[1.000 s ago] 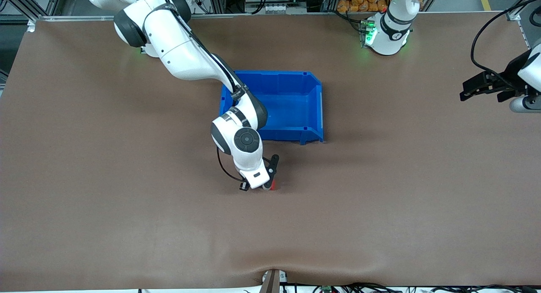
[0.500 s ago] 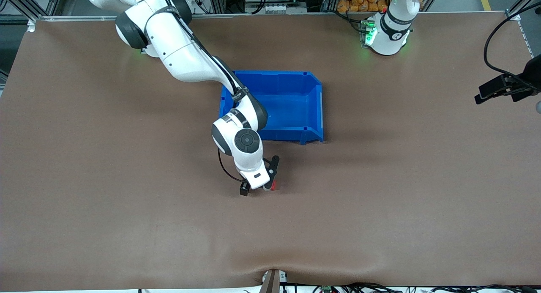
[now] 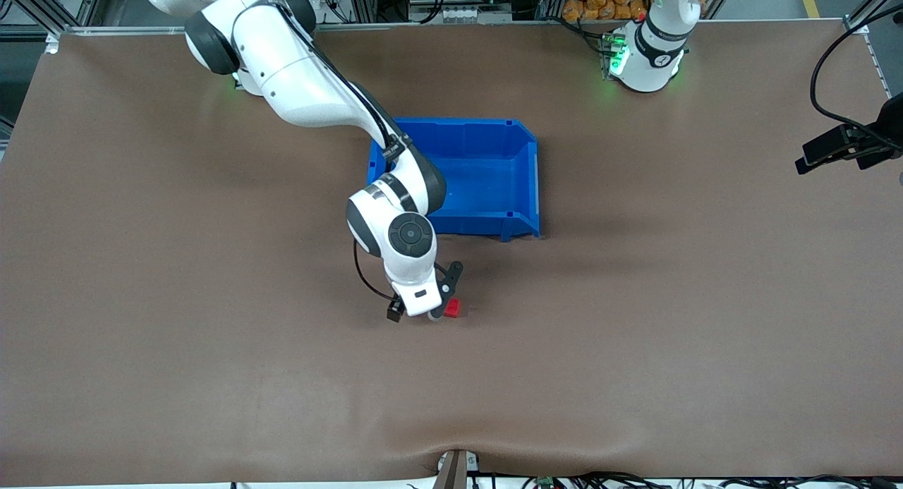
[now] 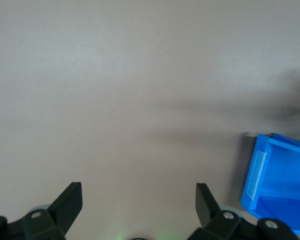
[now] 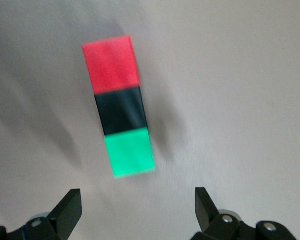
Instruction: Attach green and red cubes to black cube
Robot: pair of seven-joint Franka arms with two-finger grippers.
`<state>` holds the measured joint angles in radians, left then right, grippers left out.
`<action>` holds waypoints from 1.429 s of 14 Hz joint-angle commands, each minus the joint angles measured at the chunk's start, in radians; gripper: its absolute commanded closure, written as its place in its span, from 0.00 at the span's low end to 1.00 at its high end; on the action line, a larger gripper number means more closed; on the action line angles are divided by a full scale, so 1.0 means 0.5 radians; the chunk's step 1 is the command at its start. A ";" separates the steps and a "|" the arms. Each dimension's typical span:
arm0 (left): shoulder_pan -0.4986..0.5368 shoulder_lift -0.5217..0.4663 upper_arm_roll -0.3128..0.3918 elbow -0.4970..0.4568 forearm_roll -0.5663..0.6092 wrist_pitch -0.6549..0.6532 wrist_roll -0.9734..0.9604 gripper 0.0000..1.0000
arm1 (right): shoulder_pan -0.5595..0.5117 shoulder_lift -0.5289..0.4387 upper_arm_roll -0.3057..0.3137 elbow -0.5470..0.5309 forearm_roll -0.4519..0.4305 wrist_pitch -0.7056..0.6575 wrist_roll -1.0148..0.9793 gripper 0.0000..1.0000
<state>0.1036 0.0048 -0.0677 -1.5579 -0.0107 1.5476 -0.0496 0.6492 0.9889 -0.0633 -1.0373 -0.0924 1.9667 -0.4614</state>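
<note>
Right wrist view shows red cube (image 5: 110,64), black cube (image 5: 121,110) and green cube (image 5: 129,152) joined in a row on the counter (image 5: 230,90), so the right claw (image 5: 135,212) hangs spread above them, while the left claw (image 4: 139,205) waits spread aside.

- From the front camera, my right wrist covers the black cube (image 5: 121,110) and green cube (image 5: 130,152); only the red cube (image 3: 452,306) shows there.
- My right gripper (image 5: 137,210) is cut by the wrist picture's edge; only its spread fingertips (image 5: 69,207) show.
- My left gripper (image 3: 825,150) runs off the front picture's edge.
- The blue bin (image 4: 277,182) is cropped in my left wrist view, and my right arm hides both left corners in front.
</note>
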 commanded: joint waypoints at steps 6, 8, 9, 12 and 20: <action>-0.014 0.003 -0.018 0.045 0.003 -0.018 -0.033 0.00 | -0.310 -0.428 0.004 -0.033 0.028 -0.442 0.147 0.00; -0.035 0.024 -0.021 0.100 0.006 -0.018 -0.030 0.00 | -0.442 -0.547 0.007 -0.048 0.074 -0.500 0.147 0.00; -0.038 0.048 -0.021 0.149 0.006 -0.021 -0.027 0.00 | -0.515 -0.630 0.004 -0.097 0.138 -0.513 0.147 0.00; -0.038 0.052 -0.018 0.171 0.009 -0.021 -0.030 0.00 | -0.791 -0.900 0.007 -0.309 0.344 -0.528 0.144 0.00; -0.038 0.052 -0.027 0.161 0.009 -0.024 -0.027 0.00 | -1.252 -1.431 0.001 -0.511 0.350 -0.872 0.144 0.00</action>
<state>0.0883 0.0208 -0.0771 -1.5026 -0.0107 1.5482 -0.0500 0.0660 0.3742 -0.0803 -1.1915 0.0699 1.5323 -0.4038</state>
